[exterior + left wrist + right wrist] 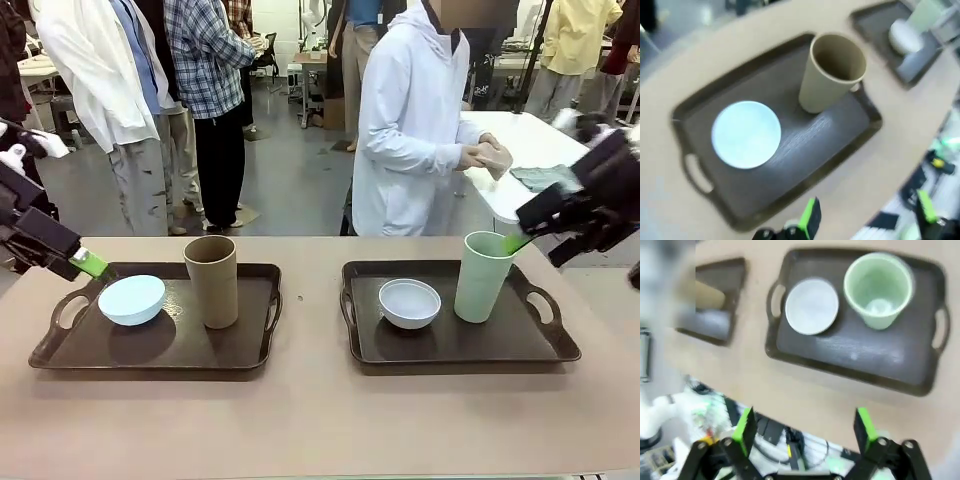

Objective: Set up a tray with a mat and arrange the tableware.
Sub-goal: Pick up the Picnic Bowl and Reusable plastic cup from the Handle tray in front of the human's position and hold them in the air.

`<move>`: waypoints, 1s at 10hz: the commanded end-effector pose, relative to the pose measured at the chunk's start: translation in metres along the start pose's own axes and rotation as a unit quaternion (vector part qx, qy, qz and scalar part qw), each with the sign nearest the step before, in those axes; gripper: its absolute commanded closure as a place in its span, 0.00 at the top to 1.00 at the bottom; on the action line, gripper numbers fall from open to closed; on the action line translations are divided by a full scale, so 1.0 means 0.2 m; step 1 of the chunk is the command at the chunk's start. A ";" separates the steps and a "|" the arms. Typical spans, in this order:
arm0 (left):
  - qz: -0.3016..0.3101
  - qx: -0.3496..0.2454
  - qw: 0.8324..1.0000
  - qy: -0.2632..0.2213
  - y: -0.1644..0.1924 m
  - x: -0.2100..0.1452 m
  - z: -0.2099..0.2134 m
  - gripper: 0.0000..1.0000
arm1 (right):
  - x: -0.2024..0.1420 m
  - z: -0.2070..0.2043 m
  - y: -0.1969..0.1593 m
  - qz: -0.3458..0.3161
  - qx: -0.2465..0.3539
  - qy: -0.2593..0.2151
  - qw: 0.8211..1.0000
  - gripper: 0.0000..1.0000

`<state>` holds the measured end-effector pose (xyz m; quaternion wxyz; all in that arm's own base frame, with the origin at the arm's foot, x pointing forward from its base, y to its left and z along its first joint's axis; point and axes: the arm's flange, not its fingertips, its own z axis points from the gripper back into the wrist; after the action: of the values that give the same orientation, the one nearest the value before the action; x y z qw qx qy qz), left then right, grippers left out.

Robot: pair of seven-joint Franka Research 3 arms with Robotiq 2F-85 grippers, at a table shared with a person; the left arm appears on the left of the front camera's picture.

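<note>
– Tableware sits two per tray: pale blue bowl (132,299), tan tumbler (211,281) on left tray (170,345); white bowl (409,302), green tumbler (483,277) on right tray (450,342).
– Left gripper (868,214), right gripper (804,422) both wide, empty. Right one well clear of tumbler rim.

This is a robotics lab set in a large open hall. Two robot arms, the left arm (30,238) and the right arm (592,200), flank a plain tan surface (320,425) laid with matching dark trays (250,345), like a test setup. Across it stands a person in a white lab coat (410,130). Behind, more people (205,80) stand on a bare grey floor (290,190) near a white table (525,150). Blurred cables and gear (790,447) hang below the surface's edge.
</note>
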<state>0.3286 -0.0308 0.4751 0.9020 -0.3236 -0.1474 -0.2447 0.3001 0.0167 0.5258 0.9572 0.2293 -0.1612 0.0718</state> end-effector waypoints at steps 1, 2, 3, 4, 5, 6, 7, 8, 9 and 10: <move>0.045 -0.097 0.994 -0.027 0.22 -0.02 0.02 1.00 | -0.34 -0.19 -0.27 -0.034 0.067 -0.021 0.997 1.00; 0.072 -0.115 0.990 -0.041 0.32 -0.04 0.04 1.00 | -0.37 -0.17 -0.36 -0.050 0.081 -0.030 0.995 1.00; 0.095 -0.125 0.986 -0.055 0.39 -0.07 0.08 1.00 | -0.41 -0.15 -0.46 -0.077 0.100 -0.037 0.991 1.00; 0.120 -0.126 0.982 -0.072 0.45 -0.11 0.15 1.00 | -0.46 -0.14 -0.56 -0.103 0.119 -0.033 0.987 1.00; 0.137 -0.125 0.979 -0.080 0.51 -0.15 0.19 1.00 | -0.48 -0.12 -0.63 -0.110 0.129 -0.027 0.985 1.00; 0.157 -0.111 0.977 -0.091 0.54 -0.19 0.25 1.00 | -0.51 -0.11 -0.67 -0.116 0.133 -0.023 0.984 1.00; 0.174 -0.104 0.974 -0.105 0.57 -0.24 0.28 1.00 | -0.52 -0.09 -0.71 -0.122 0.137 -0.027 0.983 1.00; 0.183 -0.097 0.973 -0.106 0.59 -0.27 0.30 1.00 | -0.54 -0.09 -0.73 -0.129 0.141 -0.032 0.981 1.00; 0.190 -0.091 0.972 -0.102 0.58 -0.28 0.31 1.00 | -0.54 -0.10 -0.72 -0.131 0.144 -0.035 0.980 1.00; 0.184 -0.076 0.976 -0.093 0.57 -0.26 0.29 1.00 | -0.52 -0.11 -0.71 -0.121 0.144 -0.035 0.982 1.00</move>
<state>0.3394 0.1148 0.4379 0.8816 -0.4436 -0.1522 -0.0531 0.2698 -0.1530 0.4533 0.9147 0.3763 -0.1406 -0.0434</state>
